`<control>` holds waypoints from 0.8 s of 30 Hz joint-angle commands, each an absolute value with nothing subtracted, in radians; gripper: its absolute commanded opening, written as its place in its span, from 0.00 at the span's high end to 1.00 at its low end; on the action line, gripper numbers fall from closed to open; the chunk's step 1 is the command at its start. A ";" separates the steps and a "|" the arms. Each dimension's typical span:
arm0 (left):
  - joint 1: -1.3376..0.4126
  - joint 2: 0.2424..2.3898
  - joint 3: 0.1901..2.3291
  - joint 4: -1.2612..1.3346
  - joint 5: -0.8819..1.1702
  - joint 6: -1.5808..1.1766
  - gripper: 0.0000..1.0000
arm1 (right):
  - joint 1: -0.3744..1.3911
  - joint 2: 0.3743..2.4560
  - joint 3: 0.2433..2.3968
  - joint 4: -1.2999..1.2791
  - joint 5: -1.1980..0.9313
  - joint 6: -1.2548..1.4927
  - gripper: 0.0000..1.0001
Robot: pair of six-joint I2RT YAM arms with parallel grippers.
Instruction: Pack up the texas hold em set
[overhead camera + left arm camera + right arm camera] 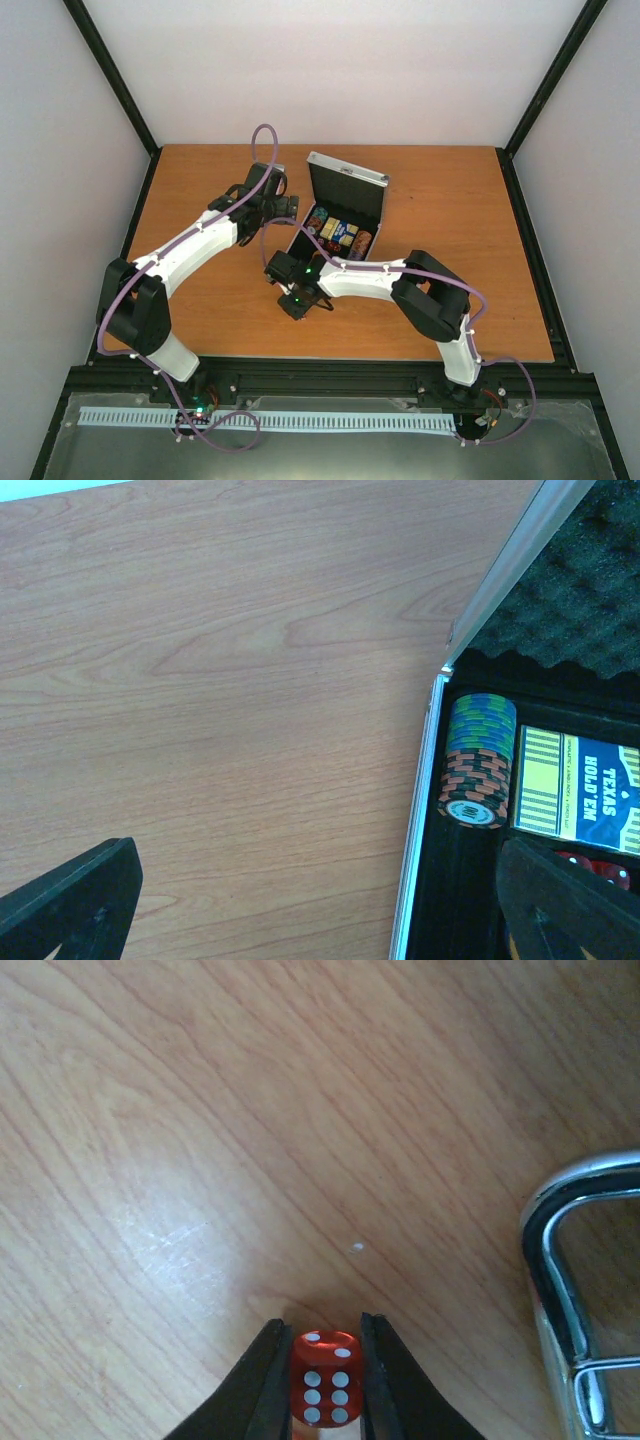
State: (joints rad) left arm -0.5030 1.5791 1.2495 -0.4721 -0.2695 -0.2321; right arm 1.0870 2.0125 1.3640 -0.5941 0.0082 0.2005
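Case (346,190) is holding chips (478,760) and deck (578,785); right tool (323,1345) is clamping a die (326,1388); left tool (320,910) is gaping.

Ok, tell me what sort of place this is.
Most likely a robot lab test cell, not a home: a wooden table boxed in by blank white panels on a black frame, with a left arm and a right arm bolted at its near edge.
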 commanded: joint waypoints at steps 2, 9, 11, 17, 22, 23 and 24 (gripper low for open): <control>-0.506 1.558 1.264 -0.465 -0.273 -0.229 0.00 | 1.087 1.967 1.346 -0.615 0.077 0.206 0.88; -0.506 1.563 1.263 -0.461 -0.273 -0.227 0.00 | 1.026 1.795 1.277 -0.615 0.130 0.222 0.90; -0.506 1.565 1.263 -0.460 -0.274 -0.226 0.00 | 0.988 1.747 1.258 -0.612 0.143 0.220 0.90; -0.506 1.571 1.264 -0.457 -0.268 -0.228 0.00 | 0.814 1.741 1.231 -0.574 0.122 0.190 0.90; -0.507 1.573 1.266 -0.462 -0.269 -0.226 0.00 | 0.727 1.827 1.278 -0.539 0.142 0.155 0.90; -0.506 1.572 1.266 -0.463 -0.269 -0.225 0.00 | 0.712 1.844 1.291 -0.536 0.136 0.151 0.91; -0.506 1.572 1.266 -0.463 -0.270 -0.224 0.00 | 0.699 1.861 1.300 -0.532 0.125 0.147 0.91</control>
